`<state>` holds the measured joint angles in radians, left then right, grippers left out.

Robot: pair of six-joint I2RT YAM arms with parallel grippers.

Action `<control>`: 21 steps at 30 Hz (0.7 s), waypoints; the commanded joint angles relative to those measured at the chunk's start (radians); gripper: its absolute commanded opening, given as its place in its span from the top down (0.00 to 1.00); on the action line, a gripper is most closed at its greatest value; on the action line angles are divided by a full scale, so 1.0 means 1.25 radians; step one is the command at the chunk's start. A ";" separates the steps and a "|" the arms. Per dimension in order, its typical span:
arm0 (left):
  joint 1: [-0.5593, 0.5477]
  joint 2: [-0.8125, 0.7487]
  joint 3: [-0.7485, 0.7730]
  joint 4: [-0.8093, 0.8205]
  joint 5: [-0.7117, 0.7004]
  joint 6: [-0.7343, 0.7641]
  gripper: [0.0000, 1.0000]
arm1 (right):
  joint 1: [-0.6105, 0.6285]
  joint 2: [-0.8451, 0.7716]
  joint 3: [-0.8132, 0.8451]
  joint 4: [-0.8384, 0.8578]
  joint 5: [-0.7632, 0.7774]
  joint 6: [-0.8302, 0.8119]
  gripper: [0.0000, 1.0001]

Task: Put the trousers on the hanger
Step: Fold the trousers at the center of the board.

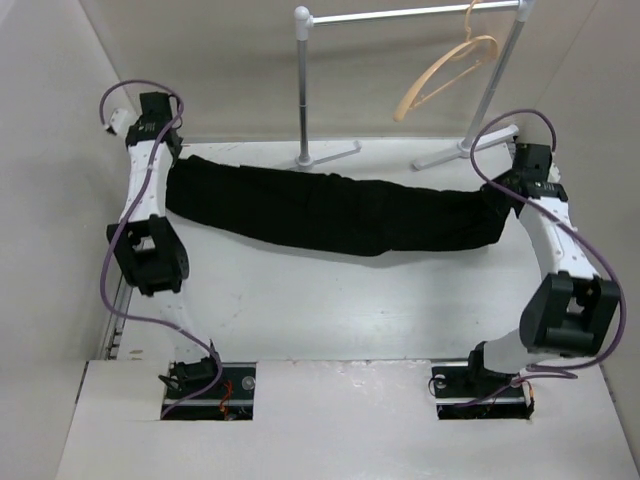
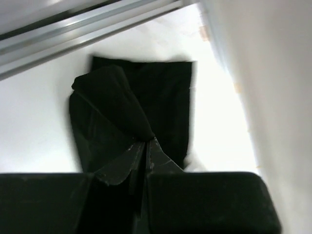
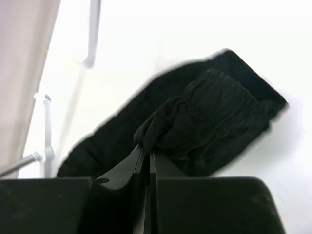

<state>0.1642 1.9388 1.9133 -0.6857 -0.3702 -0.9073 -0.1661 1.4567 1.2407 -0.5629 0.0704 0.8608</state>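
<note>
The black trousers [image 1: 330,212] lie stretched across the table from left to right. My left gripper [image 1: 172,158] is shut on their left end, pinching a raised fold [image 2: 117,105] between its jaws. My right gripper [image 1: 500,195] is shut on their right end, where a bunched fold [image 3: 195,119] rises from the cloth. The tan wooden hanger [image 1: 445,72] hangs by its hook from the grey rail at the back right, tilted, apart from the trousers.
The grey metal rail [image 1: 400,14] stands at the back on two posts [image 1: 303,90] with white feet [image 1: 330,155]. Walls close in on the left [image 1: 50,150] and the right. A metal channel [image 2: 87,27] runs along the table's left edge.
</note>
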 commanded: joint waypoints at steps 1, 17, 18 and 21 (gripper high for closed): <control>-0.021 0.109 0.189 0.010 -0.060 0.042 1.00 | -0.028 0.082 0.091 0.054 0.016 -0.001 0.94; -0.004 0.061 0.047 0.097 -0.013 0.088 0.54 | 0.017 0.206 0.218 0.062 0.064 -0.046 0.28; 0.005 0.010 -0.047 0.119 -0.008 0.077 0.53 | 0.023 0.176 0.181 0.077 0.064 -0.050 0.29; 0.040 -0.100 -0.300 0.203 0.074 0.042 0.49 | 0.052 0.084 0.050 0.121 0.049 -0.039 0.50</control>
<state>0.1646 1.9724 1.7077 -0.5400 -0.3267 -0.8207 -0.1345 1.6772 1.4006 -0.4885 0.1196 0.8211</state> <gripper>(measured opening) 0.506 0.547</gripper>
